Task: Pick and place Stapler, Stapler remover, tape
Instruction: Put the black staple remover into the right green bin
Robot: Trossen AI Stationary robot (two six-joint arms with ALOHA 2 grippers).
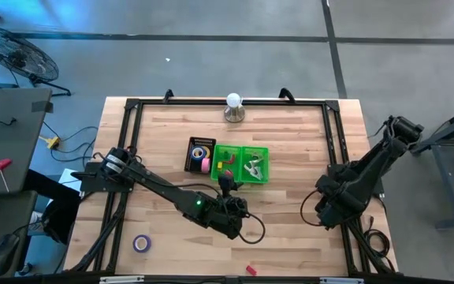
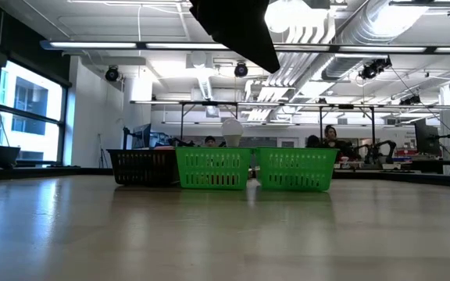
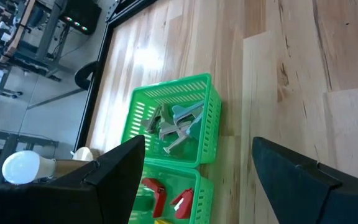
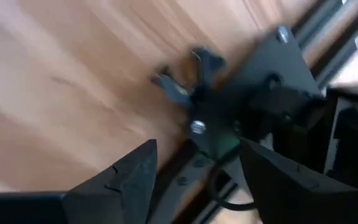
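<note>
Pale wooden table (image 1: pixel 290 229), three baskets mid-far. Left end effector (image 1: pixel 225 183) released, empty, hovering just near of the green plastic baskets (image 1: pixel 241 164). Purple tape ring (image 1: pixel 140 243) lies well apart, near-left: long reach back, risk of cable snag. Right end effector (image 4: pixel 194 180) released, moving at right edge.

Three small mesh baskets stand in a row mid-table: a black plastic basket (image 1: pixel 200 155) holding stacked tape rolls (image 1: pixel 205 162) on the left, then two green plastic baskets touching, the middle one (image 1: pixel 228 162) and the right one (image 1: pixel 254 164) (metal staple removers (image 3: pixel 174 127) inside). Behind them, by the far edge, stands a white bulb on a round base (image 1: pixel 234 108). A purple ring-shaped tape roll (image 1: pixel 140 243) lies near the front left corner, and a small red object (image 1: pixel 251 270) sits at the front edge.
</note>
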